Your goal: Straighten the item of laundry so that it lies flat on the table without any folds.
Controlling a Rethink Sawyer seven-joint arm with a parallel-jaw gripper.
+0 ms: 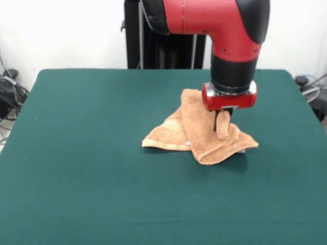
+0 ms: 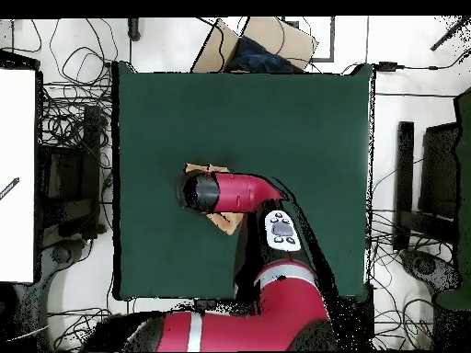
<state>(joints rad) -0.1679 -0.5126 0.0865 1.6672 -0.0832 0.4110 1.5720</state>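
Note:
The tan terry towel (image 1: 196,133) lies crumpled and folded over itself on the dark-green table (image 1: 92,153), right of the middle in the front view. My gripper (image 1: 223,125) hangs straight down over the towel's right part and is shut on a small pinched fold of the cloth, which stands up between the fingers. The rest of the towel rests on the table, with corners pointing left and right. In the overhead view the arm covers most of the towel (image 2: 224,222); only small tan bits show at the arm's edges. Small white tags show under the towel's near edge in the front view.
Cables and equipment lie off the table's left and right sides (image 1: 10,92). The robot's black pedestal (image 1: 153,51) stands behind the table's far edge. A cardboard box (image 2: 267,41) sits beyond the table's edge in the overhead view.

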